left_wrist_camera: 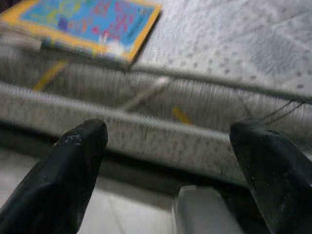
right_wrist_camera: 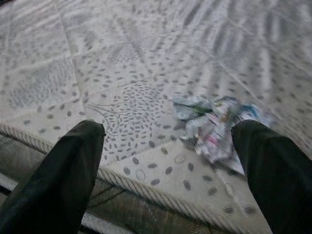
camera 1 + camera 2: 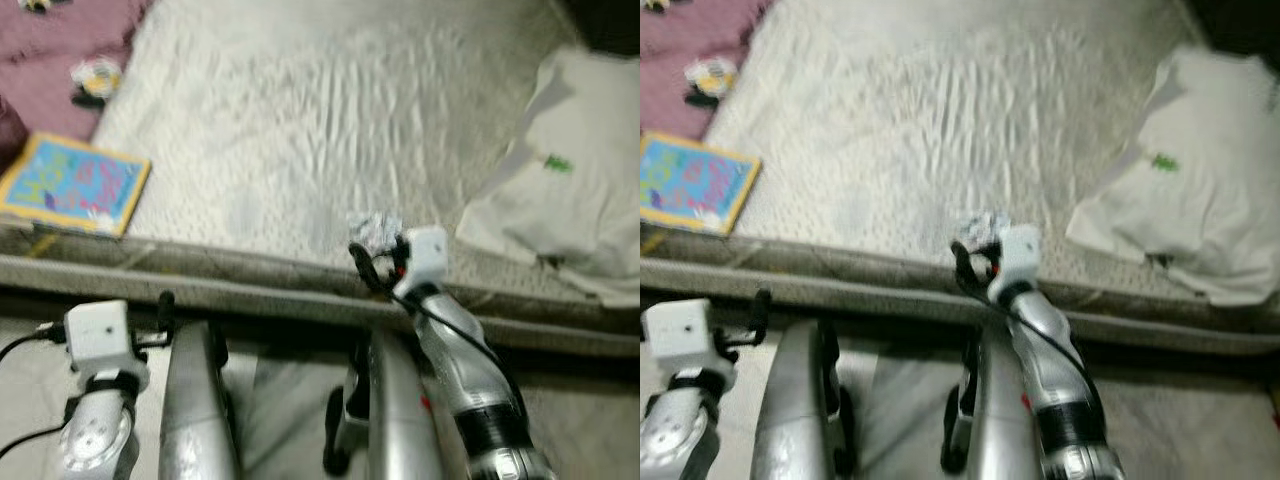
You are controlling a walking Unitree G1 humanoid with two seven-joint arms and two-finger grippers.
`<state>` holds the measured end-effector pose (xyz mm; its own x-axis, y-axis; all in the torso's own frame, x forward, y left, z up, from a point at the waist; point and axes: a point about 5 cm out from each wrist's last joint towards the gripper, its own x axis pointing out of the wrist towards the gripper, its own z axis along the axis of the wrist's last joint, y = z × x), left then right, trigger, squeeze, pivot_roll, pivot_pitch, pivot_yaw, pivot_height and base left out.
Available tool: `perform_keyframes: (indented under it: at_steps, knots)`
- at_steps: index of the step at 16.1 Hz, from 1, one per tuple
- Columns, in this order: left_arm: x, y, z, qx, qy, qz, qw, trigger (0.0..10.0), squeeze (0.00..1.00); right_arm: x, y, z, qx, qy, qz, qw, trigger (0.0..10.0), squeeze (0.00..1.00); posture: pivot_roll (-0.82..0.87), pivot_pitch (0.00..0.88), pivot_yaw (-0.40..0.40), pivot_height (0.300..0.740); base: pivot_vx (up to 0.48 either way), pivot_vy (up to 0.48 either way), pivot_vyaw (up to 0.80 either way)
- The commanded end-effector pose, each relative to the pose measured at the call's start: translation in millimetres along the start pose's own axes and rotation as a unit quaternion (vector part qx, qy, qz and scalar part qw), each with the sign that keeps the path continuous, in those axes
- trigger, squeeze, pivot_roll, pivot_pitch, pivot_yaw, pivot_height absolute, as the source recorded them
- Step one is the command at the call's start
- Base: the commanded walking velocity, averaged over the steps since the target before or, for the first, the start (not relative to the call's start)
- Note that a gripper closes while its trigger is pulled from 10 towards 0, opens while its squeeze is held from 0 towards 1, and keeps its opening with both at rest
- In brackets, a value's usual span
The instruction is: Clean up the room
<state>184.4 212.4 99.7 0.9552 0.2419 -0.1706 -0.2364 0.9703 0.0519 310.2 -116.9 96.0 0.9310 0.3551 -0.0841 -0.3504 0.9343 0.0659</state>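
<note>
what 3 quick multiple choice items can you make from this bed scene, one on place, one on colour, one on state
1. Where does the crumpled wrapper lie?
A. on the mattress near its edge
B. on the floor
C. on the book

2. What colour is the book's border?
A. red
B. yellow
C. black

3. How are the right tool's fingers?
A. shut on the wrapper
B. shut, empty
C. open

Answers: 1 A, it rests on the patterned cover just inside the piping. 2 B, yellow frames the blue cover. 3 C, both fingers stand wide apart beside the wrapper.
</note>
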Motion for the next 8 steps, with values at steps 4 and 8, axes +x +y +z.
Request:
perform_keyframes:
  at_steps: [4, 8]
  knots:
    - [-15.0, 2.1, 11, 0.004, 0.008, -0.004, 1.0, 10.0, 0.0, 29.9, 0.8, 13, -0.026, -0.022, 0.004, 0.999, 10.0, 0.0, 0.25, 0.341, -0.119, 0.505, 0.0, 0.0, 0.0]
    - [-26.0, 2.0, 12, 0.02, 0.02, -0.01, 1.0, 10.0, 0.0, 52.0, 0.6, 27, -0.047, -0.045, -0.027, 0.998, 10.0, 0.0, 0.26, 0.347, -0.133, 0.505, 0.0, 0.0, 0.0]
